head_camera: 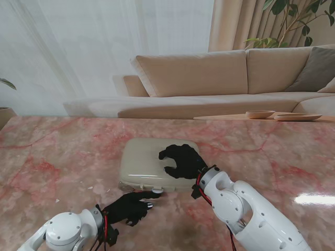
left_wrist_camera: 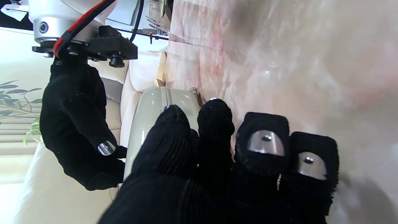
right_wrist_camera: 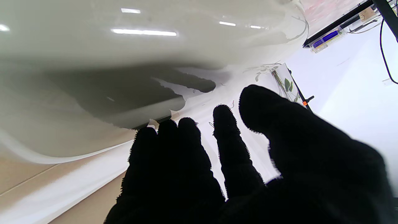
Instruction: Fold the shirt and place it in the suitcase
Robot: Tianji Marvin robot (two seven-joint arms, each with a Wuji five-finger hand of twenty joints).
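The suitcase, a pale beige hard shell, lies flat and shut near the middle of my pink marble counter; I can see no shirt in any view. Nearest to me, the left robot hand is held just above the counter at the suitcase's near edge, its forefinger stretched out to the latch area at the case's front rim. In the left wrist view its fingers lie close together with the tips against the shell's seam, closed on something, most likely the latch. A little farther from me, the right robot hand lies palm down on top of the lid, toward the right side of the case, fingers spread and slightly curled over the glossy surface; it holds nothing. The right wrist view shows those fingers apart beside the shiny shell. Beyond the counter stands a beige sofa before white curtains.
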